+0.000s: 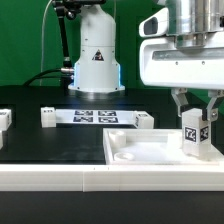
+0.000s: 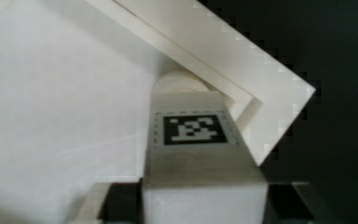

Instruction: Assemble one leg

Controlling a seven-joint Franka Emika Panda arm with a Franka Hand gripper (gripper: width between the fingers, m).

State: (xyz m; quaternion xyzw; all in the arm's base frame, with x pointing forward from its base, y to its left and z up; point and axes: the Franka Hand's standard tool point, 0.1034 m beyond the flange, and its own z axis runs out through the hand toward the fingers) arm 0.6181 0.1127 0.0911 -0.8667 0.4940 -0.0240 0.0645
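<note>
My gripper (image 1: 197,118) is shut on the leg (image 1: 194,133), a small white post with a black-and-white marker tag, held upright over the right corner of the large white square panel (image 1: 150,150). The leg's lower end is at or just above the panel's surface near its right rim; I cannot tell if it touches. In the wrist view the leg (image 2: 195,135) runs out from between the dark fingers (image 2: 119,203) toward the panel's corner (image 2: 274,85), tag facing the camera.
The marker board (image 1: 95,117) lies behind the panel. Another white leg (image 1: 46,118) stands beside it, another part (image 1: 3,122) sits at the exterior view's left edge, and one (image 1: 143,119) is by the panel's far rim. The robot base (image 1: 95,55) stands behind.
</note>
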